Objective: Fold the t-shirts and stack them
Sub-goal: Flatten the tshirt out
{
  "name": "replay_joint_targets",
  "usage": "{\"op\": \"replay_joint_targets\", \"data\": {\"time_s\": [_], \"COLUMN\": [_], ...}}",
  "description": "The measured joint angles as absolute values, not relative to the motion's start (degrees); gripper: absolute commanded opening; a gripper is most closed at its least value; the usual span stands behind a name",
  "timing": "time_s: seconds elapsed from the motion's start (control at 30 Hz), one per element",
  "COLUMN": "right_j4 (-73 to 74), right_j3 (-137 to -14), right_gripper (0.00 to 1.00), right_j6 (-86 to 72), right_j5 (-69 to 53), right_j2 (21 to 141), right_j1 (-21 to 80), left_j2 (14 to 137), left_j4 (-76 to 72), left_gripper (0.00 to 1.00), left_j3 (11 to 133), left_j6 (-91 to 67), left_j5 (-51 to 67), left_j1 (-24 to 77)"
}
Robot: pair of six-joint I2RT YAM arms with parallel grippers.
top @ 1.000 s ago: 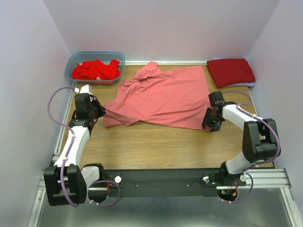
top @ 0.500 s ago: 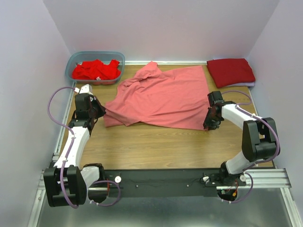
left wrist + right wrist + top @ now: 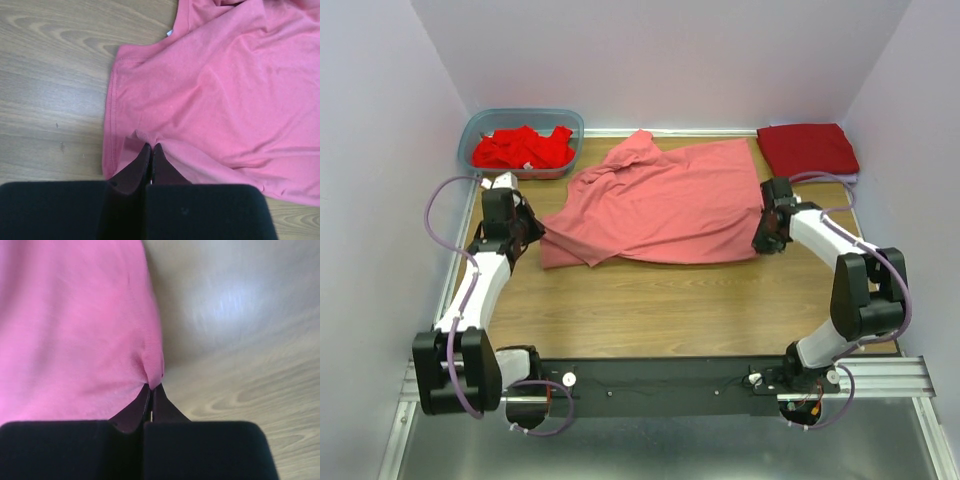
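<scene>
Pink tee [image 3: 660, 205] pinched at both sides; red tees [image 3: 520, 150] in the tub [image 3: 520, 114].
In your top view the tub sits upper left with the crumpled red tees inside, and a folded crimson tee [image 3: 808, 150] lies upper right. The pink tee is spread mid-surface [image 3: 650, 300]. Your left fingers [image 3: 132, 172] are pressed together on its left edge, your right fingers [image 3: 131, 412] on its right edge. The wrist views show cloth puckered at the tips.

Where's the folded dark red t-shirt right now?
Top view: the folded dark red t-shirt lies in the far right corner of the table, just beyond the right gripper and to the right of the salmon t-shirt.
</scene>
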State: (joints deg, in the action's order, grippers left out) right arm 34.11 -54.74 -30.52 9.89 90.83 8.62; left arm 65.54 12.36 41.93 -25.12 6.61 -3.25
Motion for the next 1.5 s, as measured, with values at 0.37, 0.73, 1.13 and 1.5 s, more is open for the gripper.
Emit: {"op": "replay_joint_targets", "data": {"time_s": [0.37, 0.73, 1.13, 1.5], "right_j4": [34.1, 32.6, 32.2, 30.7], "right_j3": [-88.5, -104.6, -104.2, -96.7], "right_gripper": [0.0, 0.0, 0.01, 0.04], "right_j6": [-25.1, -17.8, -10.3, -6.0], "right_j5": [13.8, 17.2, 11.1, 9.6], "right_j2": [88.3, 68.0, 50.3, 52.0], "right_j1": [8.0, 7.9, 7.9, 7.9], "left_j2": [77.6, 63.0, 45.6, 53.6], "left_j4": [24.8, 30.4, 27.2, 24.4], "left_gripper": [0.0, 0.0, 0.0, 0.0], "left_j3": [83.2, 111.5, 113.3, 106.0], "left_j6": [-26.2, -23.4, -18.5, -14.9], "left_j5": [3.2, -4.7, -8.4, -7.6], "left_j1": [-2.9, -2.5, -2.5, -2.5]}}
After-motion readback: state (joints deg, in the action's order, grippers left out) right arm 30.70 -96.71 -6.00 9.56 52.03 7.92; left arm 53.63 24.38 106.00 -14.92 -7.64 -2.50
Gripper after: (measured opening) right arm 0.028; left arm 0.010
